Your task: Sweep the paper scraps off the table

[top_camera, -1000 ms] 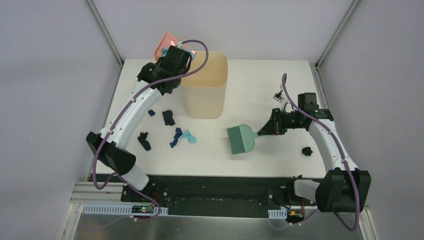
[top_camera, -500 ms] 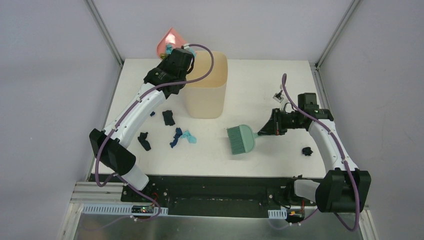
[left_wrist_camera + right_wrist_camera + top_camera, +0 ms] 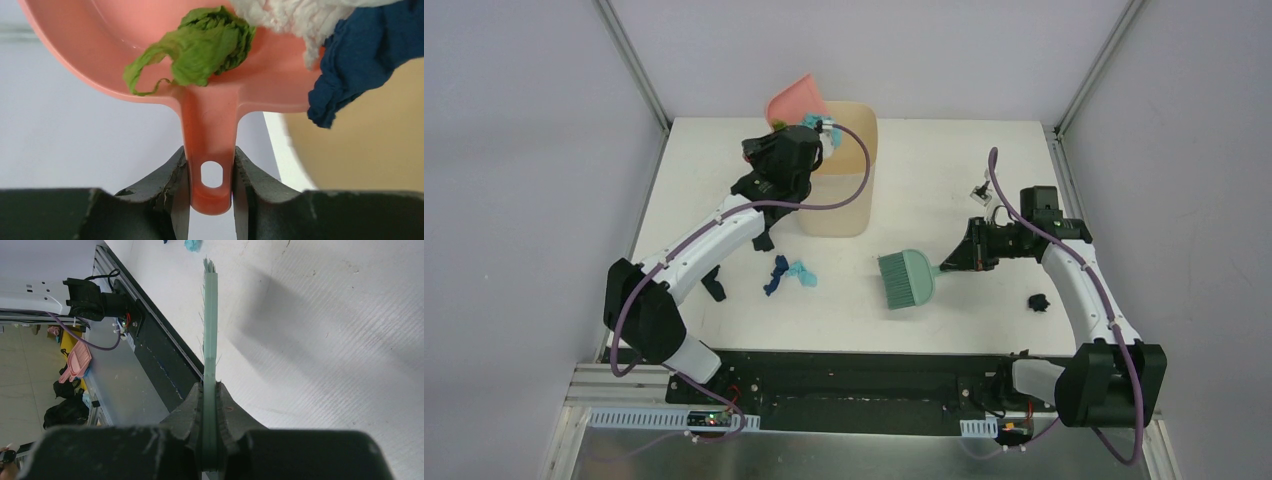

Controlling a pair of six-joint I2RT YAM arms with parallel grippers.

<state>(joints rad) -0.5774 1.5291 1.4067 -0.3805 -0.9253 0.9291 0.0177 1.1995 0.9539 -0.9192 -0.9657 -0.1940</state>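
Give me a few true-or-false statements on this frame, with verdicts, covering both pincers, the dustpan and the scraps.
1. The left pincer grips the pink dustpan by its handle. True.
2. The dustpan is empty. False: green, white and blue paper scraps lie in it.
3. The right pincer is shut on the green brush. True.
4. The table holds no scraps. False: blue and teal ones and a black one lie there.
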